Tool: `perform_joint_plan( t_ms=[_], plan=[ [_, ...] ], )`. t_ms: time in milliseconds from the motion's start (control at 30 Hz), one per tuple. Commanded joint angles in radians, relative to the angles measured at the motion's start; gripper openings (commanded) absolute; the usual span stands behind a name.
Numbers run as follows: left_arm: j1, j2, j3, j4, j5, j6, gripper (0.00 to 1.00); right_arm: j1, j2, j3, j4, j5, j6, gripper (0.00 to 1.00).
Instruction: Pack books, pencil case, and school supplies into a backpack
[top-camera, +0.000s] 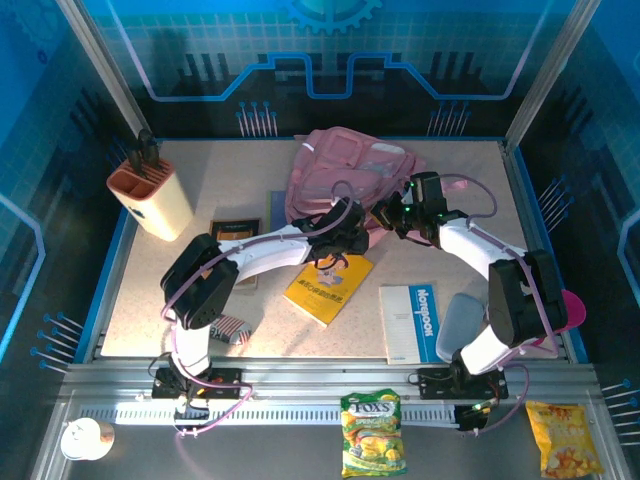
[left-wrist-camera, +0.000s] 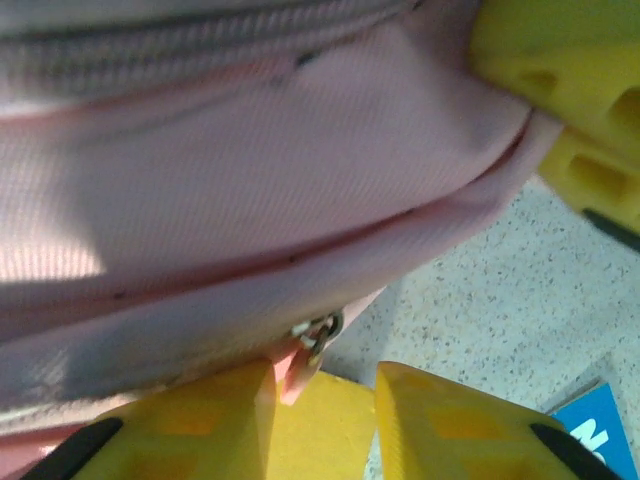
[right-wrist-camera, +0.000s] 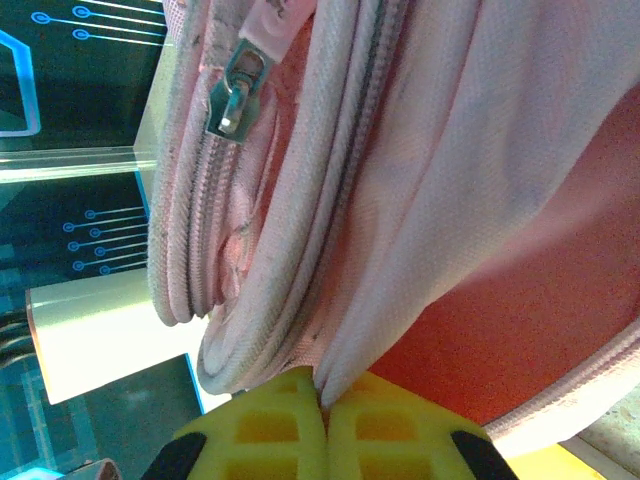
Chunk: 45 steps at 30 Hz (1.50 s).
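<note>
Pink zipped backpack (top-camera: 340, 165) lies crumpled, axis unclear; right end effector (right-wrist-camera: 322, 405) pinches its fabric, left end effector (left-wrist-camera: 325, 378) part-open at a zipper pull (left-wrist-camera: 318, 335).

Blue circuit-patterned walls (top-camera: 320, 50), speckled beige table (top-camera: 230, 180)

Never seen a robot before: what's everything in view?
backpack: one, pink, table's far middle
yellow book: one, yellow, table centre
white book: one, white with blue band, near right
dark book: one, brown-black, left of centre
pencil case: one, red-white striped, partly under left arm
holder: one, beige with orange top, far left
grey-blue thing: one, grey-blue, beside right arm
snack bags: two, green-yellow and orange-yellow, front ledge
white round thing: one, white, front ledge left
left claw: one, yellow, open around backpack's zipper pull
right claw: one, yellow, shut on backpack fabric
</note>
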Motion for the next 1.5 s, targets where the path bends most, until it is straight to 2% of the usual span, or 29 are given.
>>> perform_joint_plan(
  t_ms=[0, 300, 633, 1067, 1267, 1467],
  plan=[
    [0.003, 0.026, 0.047, 0.024, -0.048, 0.015, 0.28, 0.010, -0.043, -0.002, 0.049, -0.049, 0.008, 0.00],
    [0.002, 0.057, 0.071, 0.004, -0.087, 0.002, 0.23, 0.009, -0.043, 0.000, 0.044, -0.045, 0.002, 0.00],
    [0.009, 0.006, 0.045, -0.022, -0.077, 0.018, 0.00, -0.010, -0.046, -0.011, 0.025, -0.001, -0.021, 0.00],
    [0.126, -0.187, -0.080, -0.111, 0.077, 0.055, 0.00, -0.117, -0.070, -0.002, -0.051, 0.067, -0.111, 0.00],
    [0.184, -0.178, -0.103, -0.168, 0.133, 0.119, 0.00, -0.159, -0.084, 0.003, -0.082, 0.081, -0.164, 0.00],
    [0.189, -0.139, -0.086, -0.177, 0.207, 0.169, 0.00, -0.215, -0.075, -0.015, -0.114, 0.103, -0.238, 0.00]
  ],
)
